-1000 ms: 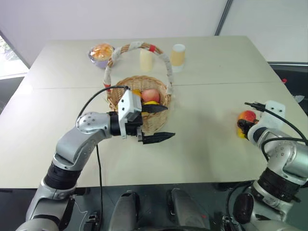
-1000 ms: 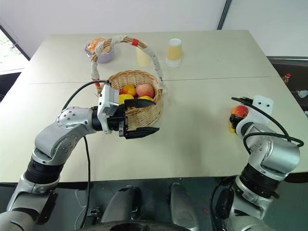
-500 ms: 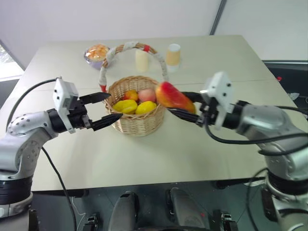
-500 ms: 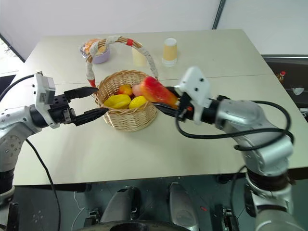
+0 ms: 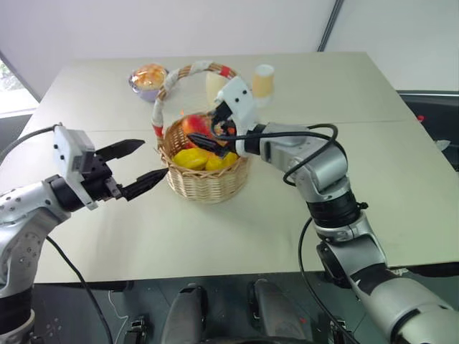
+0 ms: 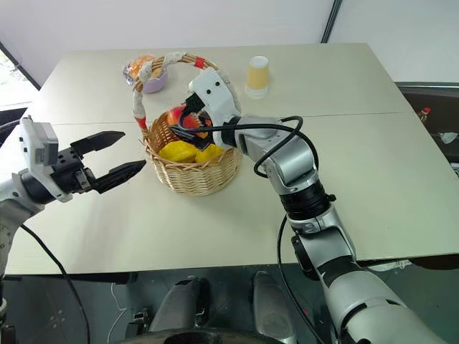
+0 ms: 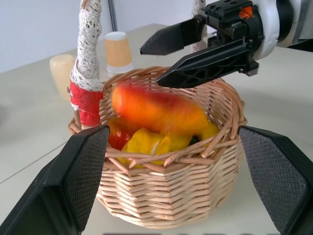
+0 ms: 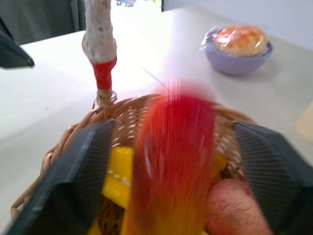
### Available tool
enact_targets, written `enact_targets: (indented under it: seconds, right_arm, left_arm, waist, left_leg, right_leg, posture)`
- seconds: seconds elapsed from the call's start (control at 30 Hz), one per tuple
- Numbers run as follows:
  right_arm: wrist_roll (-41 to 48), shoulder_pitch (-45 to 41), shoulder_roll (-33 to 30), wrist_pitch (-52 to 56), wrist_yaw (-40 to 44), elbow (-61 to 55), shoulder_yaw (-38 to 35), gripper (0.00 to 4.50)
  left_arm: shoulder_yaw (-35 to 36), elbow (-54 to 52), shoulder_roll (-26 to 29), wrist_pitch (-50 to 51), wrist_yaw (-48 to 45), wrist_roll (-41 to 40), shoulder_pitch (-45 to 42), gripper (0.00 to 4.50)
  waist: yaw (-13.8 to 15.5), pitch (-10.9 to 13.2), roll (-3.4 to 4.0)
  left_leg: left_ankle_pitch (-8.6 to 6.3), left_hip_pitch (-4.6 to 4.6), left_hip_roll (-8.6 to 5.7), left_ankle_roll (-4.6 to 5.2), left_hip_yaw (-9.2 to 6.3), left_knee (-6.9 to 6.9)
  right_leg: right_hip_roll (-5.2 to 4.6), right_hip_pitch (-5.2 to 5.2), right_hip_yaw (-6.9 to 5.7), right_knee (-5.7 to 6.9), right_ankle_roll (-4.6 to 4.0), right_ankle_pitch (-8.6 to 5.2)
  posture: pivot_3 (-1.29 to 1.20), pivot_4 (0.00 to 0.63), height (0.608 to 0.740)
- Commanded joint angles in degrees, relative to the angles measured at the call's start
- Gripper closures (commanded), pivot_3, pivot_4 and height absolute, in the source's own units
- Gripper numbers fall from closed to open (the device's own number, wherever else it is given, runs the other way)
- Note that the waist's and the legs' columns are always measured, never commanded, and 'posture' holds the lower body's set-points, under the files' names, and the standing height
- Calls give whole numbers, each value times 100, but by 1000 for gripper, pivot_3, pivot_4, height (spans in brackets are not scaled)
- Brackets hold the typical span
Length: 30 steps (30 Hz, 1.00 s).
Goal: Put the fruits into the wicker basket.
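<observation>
Over the wicker basket (image 5: 204, 179), near the middle of the table (image 5: 401, 186), the right gripper (image 5: 215, 132) hangs with its fingers spread and nothing between them. The mango (image 7: 159, 111) sits just below them, streaked with motion blur (so it is probably dropping rather than at rest), above the yellow lemon (image 5: 188, 158) and the other fruits already inside. To the left of the basket the left gripper (image 5: 136, 166) hovers empty, its fingers released, apart from the wicker. The purple bowl (image 5: 148, 77) and two cups (image 5: 264, 80) stand at the far side. The risk I see is a bounce: the pile is already high, so the mango could roll over the rim. The spread fingers could also snag the cloth-wrapped handle (image 5: 166, 89) on withdrawal and tip the basket.
</observation>
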Motion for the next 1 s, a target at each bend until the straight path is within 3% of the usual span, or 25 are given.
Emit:
enact_targets:
  seconds: [0.03,0.2,0.3,0.5,0.77,0.87,1.0]
  right_arm:
    - [588,559,-464,-114,579,-1510,-486,18]
    - [1631,1742,-1163,435,784,-2806,-1588,18]
    - [1579,2294,-1417,441,568,-3006,-1812,18]
    - [1014,2190,-761,-149,-233,-2150,-1482,18]
    - [23,1539,156,-1861,-615,-65,-1009,18]
    - [-18,1493,288,-2170,-601,180,-1077,1298]
    - [12,1497,336,-2291,-617,216,-1160,3428]
  left_arm:
    - [-32,-86,-41,-105,38,-68,-143,0]
    - [-266,60,-212,-131,-15,-156,-362,0]
    - [-463,188,-317,-141,-38,-149,-578,0]
    - [-759,444,-497,-199,-111,-100,-875,0]
    - [-845,267,-589,-186,-33,-148,-825,0]
    - [-816,179,-587,-207,8,-139,-707,0]
    - [-759,72,-577,-205,69,-184,-591,0]
  waist:
    - [22,0,0]
    - [128,-1,-1]
    - [121,-1,-2]
    - [-24,-1,-2]
    - [-14,0,-1]
    - [-6,-1,-2]
    - [-9,-1,-1]
  left_leg:
    - [0,-1,0,0,-4,-1]
    - [-3,-3,-2,5,-5,-2]
    - [-3,4,-3,5,1,-1]
    - [-1,26,0,2,7,-1]
    - [0,21,0,0,7,-2]
    - [0,14,-1,0,5,-2]
    - [0,13,-1,0,3,-2]
  right_leg:
    - [0,0,-3,0,0,0]
    - [-3,8,-4,-12,1,0]
    - [6,10,-3,-11,1,0]
    - [28,14,6,10,-1,-1]
    - [25,11,9,12,-1,-1]
    - [12,10,8,10,-1,-1]
    - [7,9,8,10,0,-1]
  posture:
    - [0,150,740]
    - [0,150,740]
    - [0,150,740]
    - [0,150,740]
    - [0,150,740]
    - [0,150,740]
    - [0,150,740]
